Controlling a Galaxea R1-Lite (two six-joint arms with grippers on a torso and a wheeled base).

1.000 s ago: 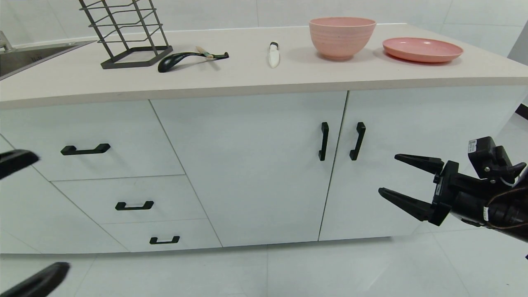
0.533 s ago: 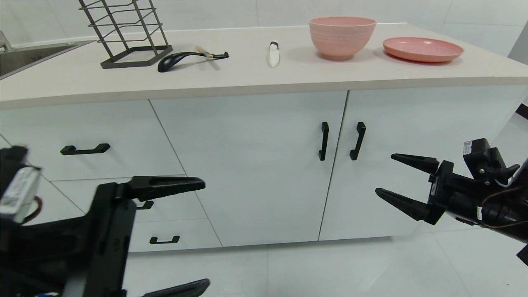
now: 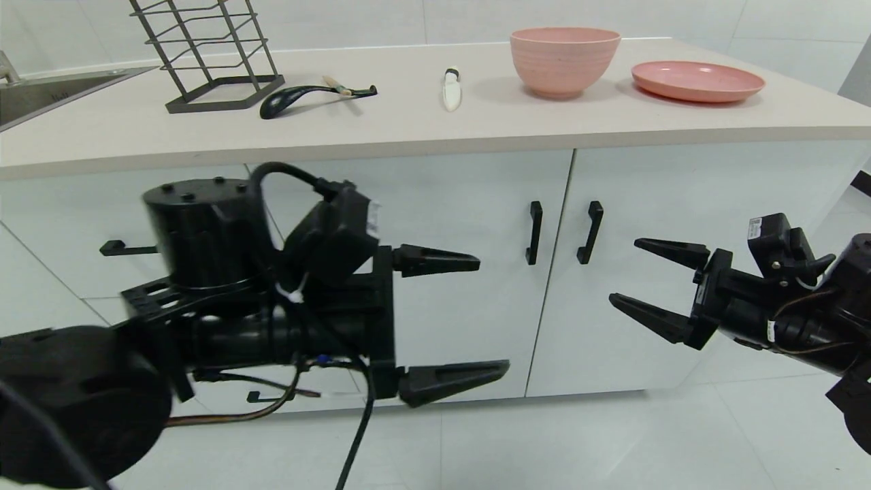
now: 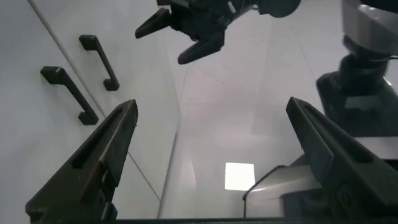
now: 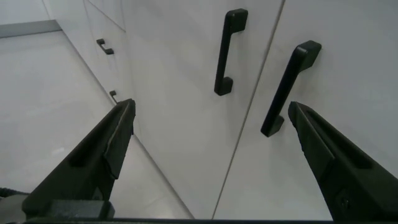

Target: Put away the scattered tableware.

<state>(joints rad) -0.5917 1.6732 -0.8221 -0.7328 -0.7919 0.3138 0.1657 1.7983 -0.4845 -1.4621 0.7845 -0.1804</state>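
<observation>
Since the left claw and right claw both hang spread and empty near the cupboard handles, a careless swing could knock them together or into the doors.

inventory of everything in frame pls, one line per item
bowl: 1, pink, countertop, right of centre
plate: 1, pink, right of the bowl
utensil: 1, white, left of the bowl
spoon: 1, black, beside the rack
stick: 1, wood-coloured, at the spoon's handle
wire rack: 1, black, countertop, left
sink: 1, metal, far left
countertop: 1, beige
door handles: 2, black, upright, side by side
drawer handles: 2 partly showing, black, behind the left arm
left gripper: open, before the cabinet
right gripper: open, near the door handles
</observation>
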